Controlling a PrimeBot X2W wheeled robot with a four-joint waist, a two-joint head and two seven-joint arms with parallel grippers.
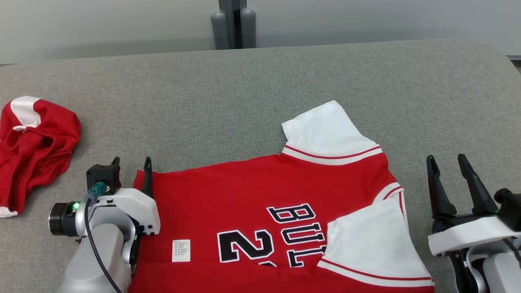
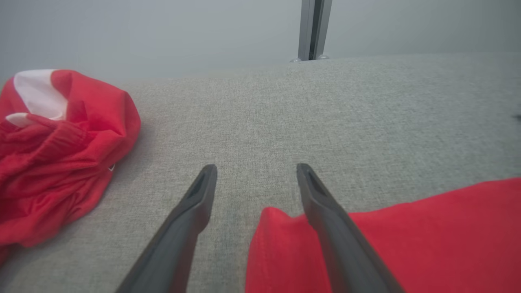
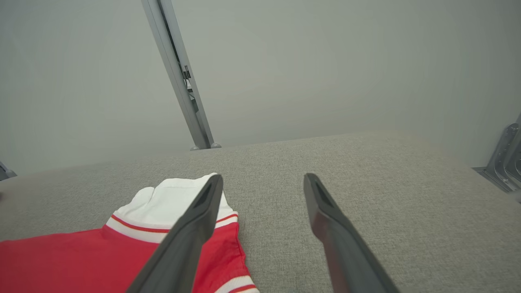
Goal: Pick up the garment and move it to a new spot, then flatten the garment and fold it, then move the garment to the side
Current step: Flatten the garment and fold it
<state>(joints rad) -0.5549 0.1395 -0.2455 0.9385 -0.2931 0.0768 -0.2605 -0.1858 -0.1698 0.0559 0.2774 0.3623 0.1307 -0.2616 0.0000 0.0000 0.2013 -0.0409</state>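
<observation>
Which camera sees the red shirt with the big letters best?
The head view. It shows the shirt spread on the grey table, with its black letters and both white sleeves. The left wrist view catches a plain red corner. The right wrist view catches one white sleeve and some red cloth.
</observation>
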